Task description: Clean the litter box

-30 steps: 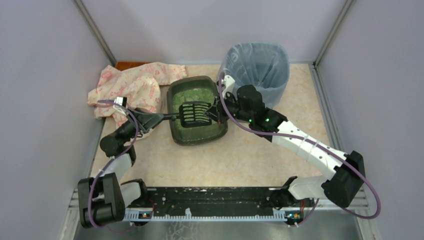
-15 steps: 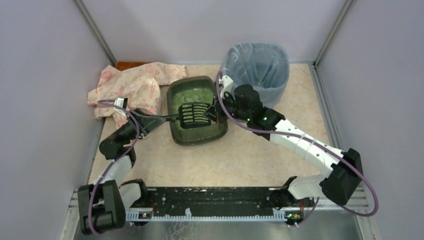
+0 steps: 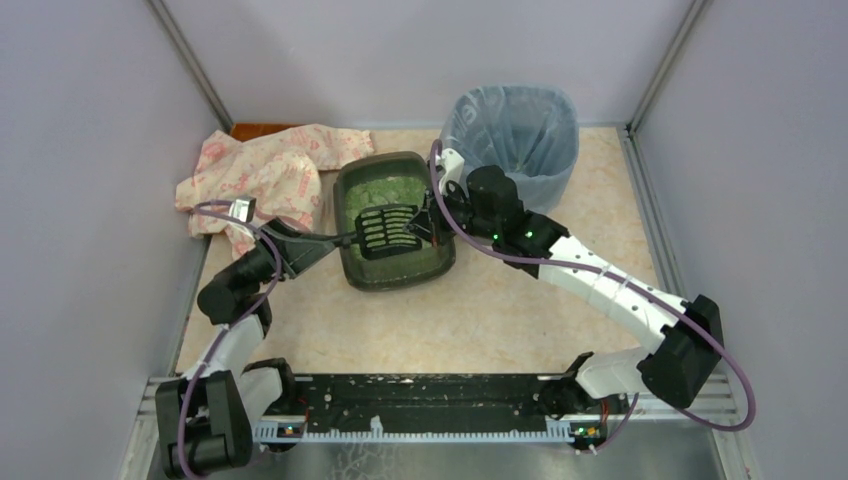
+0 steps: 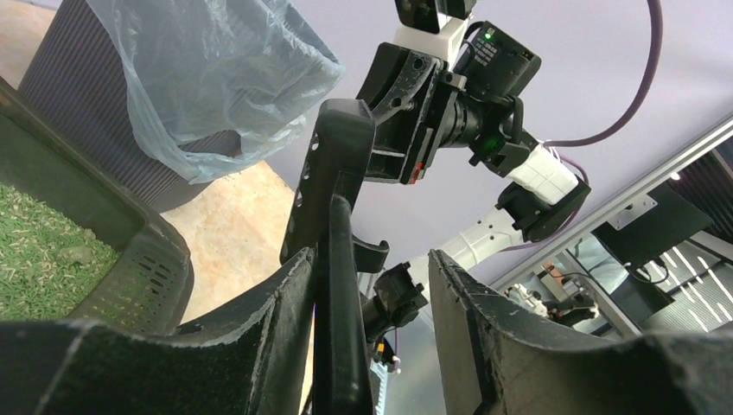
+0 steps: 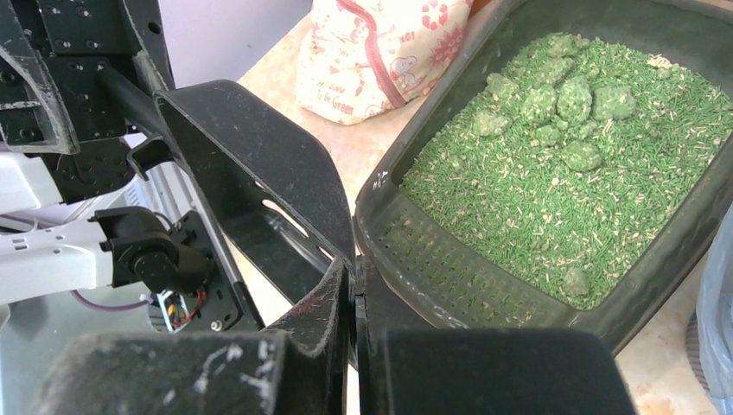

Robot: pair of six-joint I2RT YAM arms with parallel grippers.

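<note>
Keeping the scoop [image 3: 386, 230] almost still above the litter box [image 3: 396, 280] over the last second, holding it with the right gripper [image 3: 426, 228], and drawing the left elbow back toward the near edge. Otherwise changing nothing.

Pinching the scoop's right rim flat between fully closed right fingers, as seen from the right wrist. Standing part-open with the left gripper [image 3: 303, 248] around the handle [image 4: 339, 285]: resting it against one finger [image 4: 268, 320] and showing a clear gap to the other, so not clamping it at this instant.

Probably regripping, then: steadying the scoop from the right while resettling on the handle from the left.

Leaving the litter box mid-table, just beside the bin [image 3: 512, 130] on one side and the cloth [image 3: 265, 170] on the other, filled with green litter [image 5: 553, 190] and with clumps [image 5: 562, 99] lying unscooped. Not yet digging, judging by that. Needing a firm left hold on the handle before any scooping toward the bin.
</note>
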